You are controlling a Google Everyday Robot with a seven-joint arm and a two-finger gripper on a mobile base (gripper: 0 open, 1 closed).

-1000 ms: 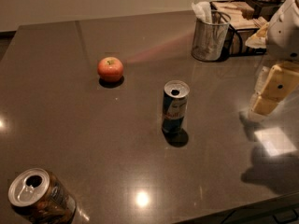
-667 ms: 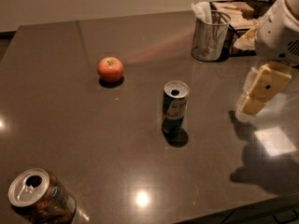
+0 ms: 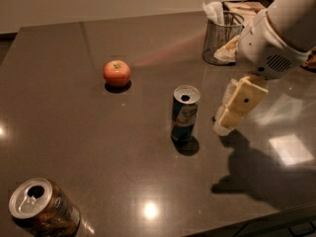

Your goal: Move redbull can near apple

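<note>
No lettering, brand name or number can be read anywhere. The redbull can (image 3: 184, 113) shows only a reddish marking on its blue-and-silver side, not legible as letters; the patterned can (image 3: 43, 215) at the near left likewise. The gripper (image 3: 224, 125), just right of the redbull can, bears no readable sign

The gripper (image 3: 222, 124), matt tan plastic under a smooth white plastic arm shell (image 3: 276, 33), hangs just beside the redbull can (image 3: 184, 113), whose printed metal wall is glossy and whose top is bare silver. Beyond that can, the apple (image 3: 117, 73) has smooth, faintly shiny skin. Behind the gripper stands a wire-mesh metal cup (image 3: 220, 44). The dark surface (image 3: 74, 132) is polished and mirrors the lights.
</note>
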